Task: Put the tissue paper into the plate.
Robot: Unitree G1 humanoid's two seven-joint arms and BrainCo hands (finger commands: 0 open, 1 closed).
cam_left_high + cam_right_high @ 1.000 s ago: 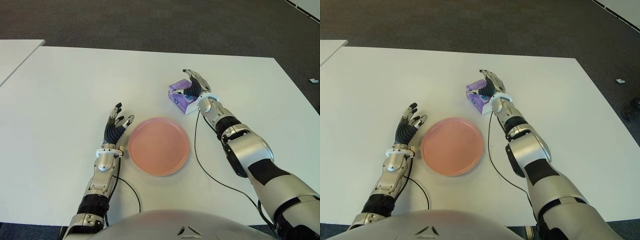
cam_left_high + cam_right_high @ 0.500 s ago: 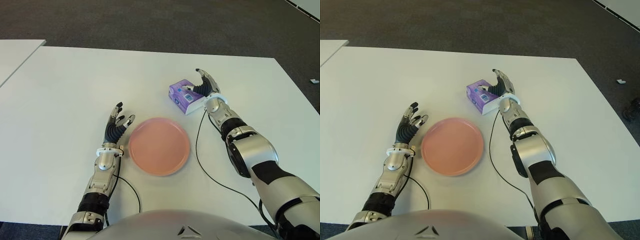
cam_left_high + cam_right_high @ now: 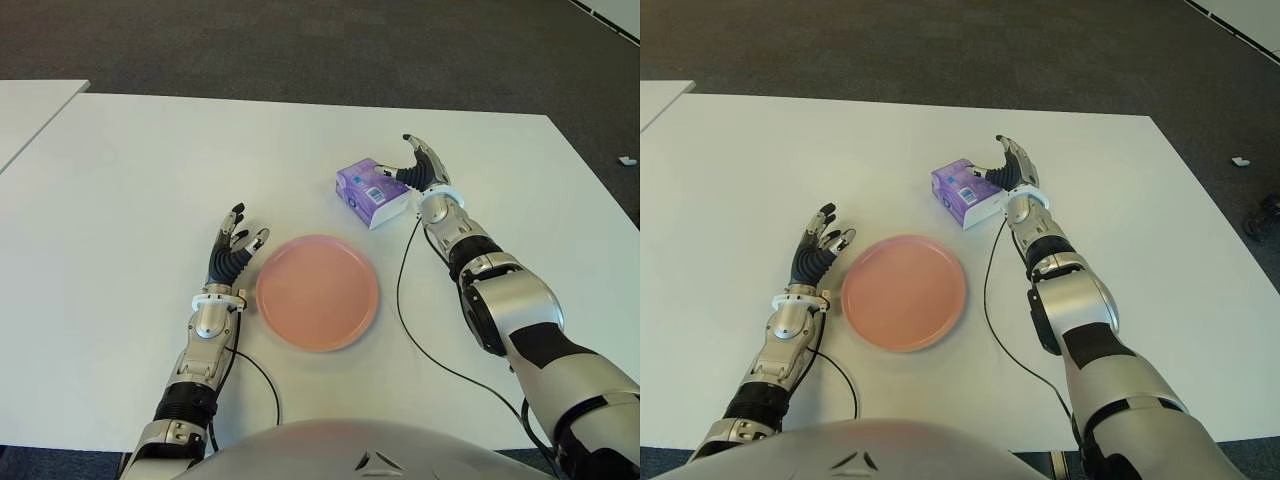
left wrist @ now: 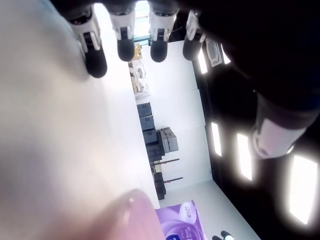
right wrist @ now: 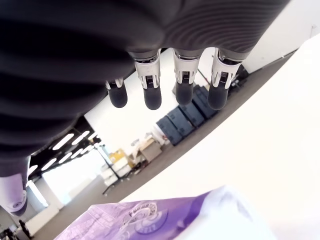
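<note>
A large white table (image 3: 150,170) fills most of the scene, with dark grey carpet (image 3: 300,40) beyond its far edge and the corner of a second white table (image 3: 30,110) at about ten o'clock.

Near the middle of the table lies a round pink plate (image 3: 318,292), with nothing on it.

Beyond the plate, at about one o'clock from it and well apart, lies the tissue pack (image 3: 372,193), a small purple and white packet resting flat on the table. Its long axis runs on a slant, from ten o'clock down to four o'clock, with the white end face turned toward the robot.

The right hand (image 3: 423,170) sits just beside the pack, at three o'clock from it. Its fingers are spread and lightly curved and hold nothing; in the right wrist view the fingertips (image 5: 151,97) hang clear above the purple wrapper. Whether the thumb touches the pack's near end is hard to make out.

The left hand (image 3: 232,255) shows at nine o'clock of the plate, just beside its rim, fingers open and pointing away from the robot, holding nothing.

A thin black cable (image 3: 400,300) trails across the table from the right wrist toward the robot's body. The printing on the pack is too small to read.
</note>
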